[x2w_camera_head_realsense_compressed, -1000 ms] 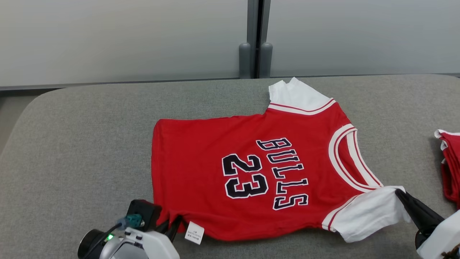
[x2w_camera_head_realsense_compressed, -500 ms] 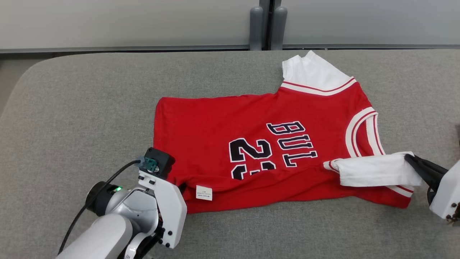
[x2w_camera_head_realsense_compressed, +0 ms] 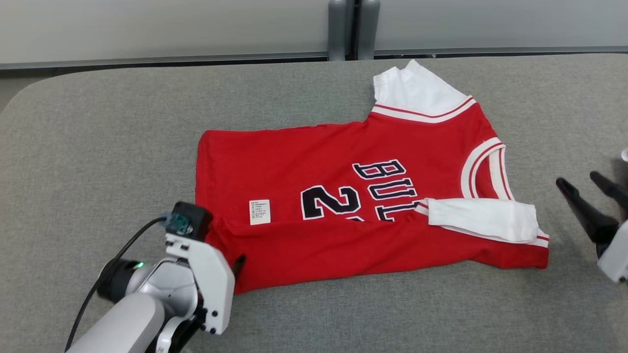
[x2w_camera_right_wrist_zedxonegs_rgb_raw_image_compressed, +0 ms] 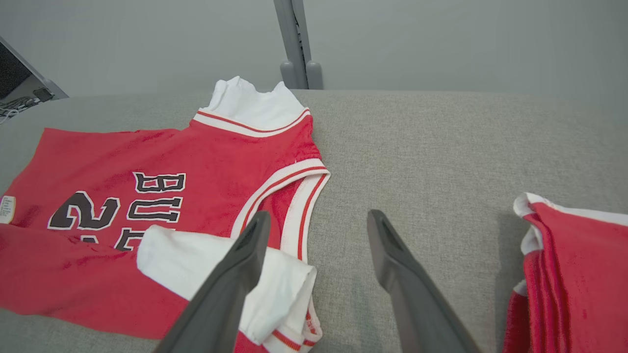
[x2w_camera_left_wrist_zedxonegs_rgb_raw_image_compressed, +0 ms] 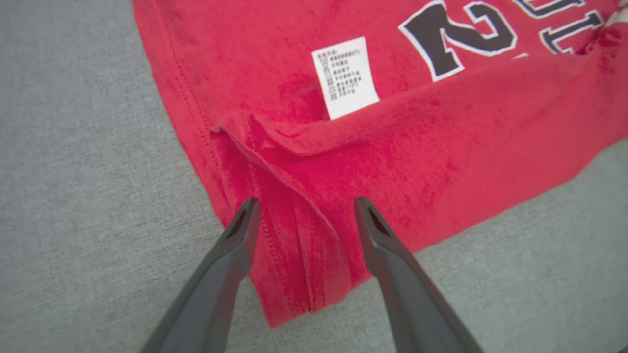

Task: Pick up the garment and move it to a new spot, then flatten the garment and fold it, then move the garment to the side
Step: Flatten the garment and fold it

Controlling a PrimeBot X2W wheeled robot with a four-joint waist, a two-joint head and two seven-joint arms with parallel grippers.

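Lighting's bright, soft and even, no glare anywhere. Shadows are faint: a thin dark line under the garment [x2w_camera_head_realsense_compressed: 343, 211] along its near edge on the surface [x2w_camera_head_realsense_compressed: 98, 147], and a soft smudge beside the red stack [x2w_camera_right_wrist_zedxonegs_rgb_raw_image_compressed: 579, 274]. The head view is crisp. In the wide-angle wrist views the left pincer [x2w_camera_left_wrist_zedxonegs_rgb_raw_image_compressed: 303, 203] and right pincer [x2w_camera_right_wrist_zedxonegs_rgb_raw_image_compressed: 316, 218] look stretched and a bit soft toward the bottom edge.

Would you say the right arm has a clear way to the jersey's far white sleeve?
Probably yes. The right claw is open and empty beside the jersey, and between it and the far sleeve lie flat cloth and bare grey surface, nothing upright. Whether the arm stretches that far I cannot tell.
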